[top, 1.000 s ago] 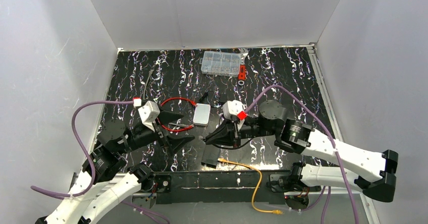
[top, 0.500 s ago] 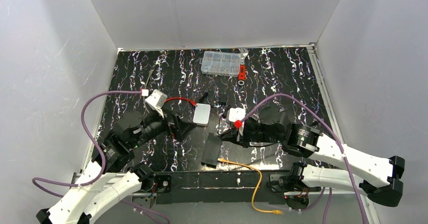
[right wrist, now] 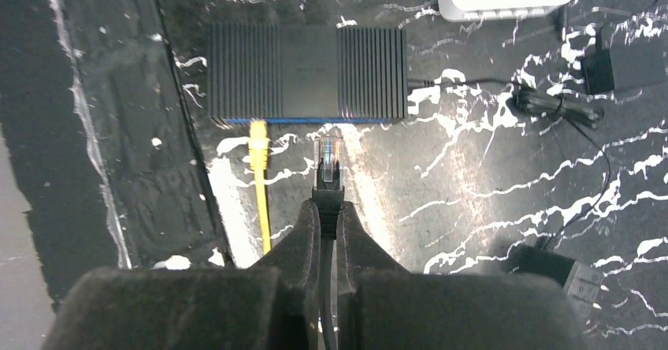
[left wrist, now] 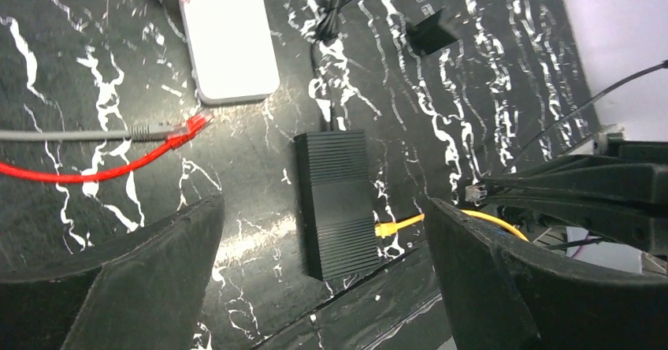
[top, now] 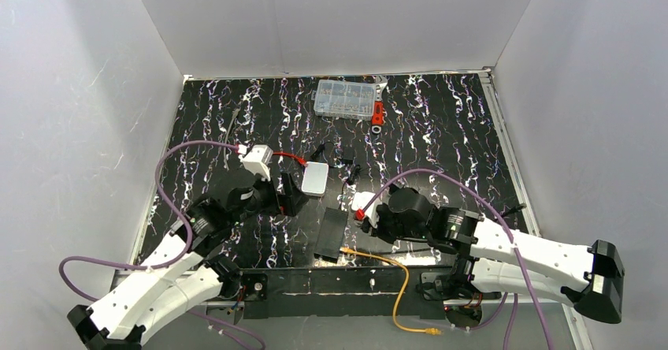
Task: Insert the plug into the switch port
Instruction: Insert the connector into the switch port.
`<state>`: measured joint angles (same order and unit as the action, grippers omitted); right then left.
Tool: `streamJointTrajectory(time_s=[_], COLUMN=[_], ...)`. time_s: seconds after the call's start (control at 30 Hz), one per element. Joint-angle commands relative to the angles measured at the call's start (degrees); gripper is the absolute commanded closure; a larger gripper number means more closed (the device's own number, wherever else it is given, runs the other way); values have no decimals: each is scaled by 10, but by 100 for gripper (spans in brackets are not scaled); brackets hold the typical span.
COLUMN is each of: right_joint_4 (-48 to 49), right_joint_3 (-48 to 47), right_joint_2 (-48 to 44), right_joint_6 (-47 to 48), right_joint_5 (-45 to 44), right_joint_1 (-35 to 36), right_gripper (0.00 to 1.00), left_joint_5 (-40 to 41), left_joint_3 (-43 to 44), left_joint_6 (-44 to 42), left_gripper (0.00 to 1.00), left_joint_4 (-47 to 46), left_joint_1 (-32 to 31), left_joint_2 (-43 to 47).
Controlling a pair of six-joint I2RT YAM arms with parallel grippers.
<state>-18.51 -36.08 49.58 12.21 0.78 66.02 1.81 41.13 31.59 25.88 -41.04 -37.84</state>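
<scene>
The flat black switch (right wrist: 307, 70) lies on the marbled table, its blue-edged port face (right wrist: 346, 120) towards my right gripper (right wrist: 328, 200). That gripper is shut on the black boot of a clear plug (right wrist: 328, 157) on a black cable. The plug points at the face, a short gap away. A yellow cable's end (right wrist: 257, 137) sits at a port further left on the face. In the top view the switch (top: 331, 236) lies between both grippers. My left gripper (left wrist: 323, 208) is open and empty, hovering to the left of the switch (left wrist: 337, 200).
A white-grey rounded box (top: 315, 179) lies beyond the switch. A red wire with a red connector (left wrist: 185, 125) and a grey cable lie to its left. A black adapter (right wrist: 622, 66) and a coiled black cord lie near it. A clear organiser case (top: 345, 98) stands at the back.
My right gripper has drawn back to the right, off the switch, still shut on the plug. My left arm has swung away from me, towards the white-grey box, its gripper staying open.
</scene>
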Motion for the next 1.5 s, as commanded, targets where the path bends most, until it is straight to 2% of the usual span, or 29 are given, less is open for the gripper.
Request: streamJointTrajectory(time_s=[0.0,0.23,0.47,0.6,0.87,1.17,1.47], right_joint_4=[56,80,51,15,29,29,63], right_joint_3=[17,36,2,-39,-58,-58,-33], right_joint_2=[12,54,115,164,219,248,259], right_joint_6=[9,-19,-35,-83,-160,-224,-245], right_joint_5=[-56,-89,-116,-121,-129,-144,-123], right_joint_1=[2,2,4,8,14,15,27], right_gripper=[99,99,99,99,99,99,99], left_joint_5=[25,-3,-52,-67,-78,-97,-118], left_joint_3=[-14,-23,-51,-66,-80,-86,-92], left_joint_6=[38,60,72,78,78,74,76], left_gripper=[2,2,2,2,2,2,2], left_joint_4=[17,12,-22,-43,-66,-94,-131], left_joint_1=[1,1,1,2,2,2,2], left_joint_2=[-40,-114,-170,-188,-201,-225,-267])
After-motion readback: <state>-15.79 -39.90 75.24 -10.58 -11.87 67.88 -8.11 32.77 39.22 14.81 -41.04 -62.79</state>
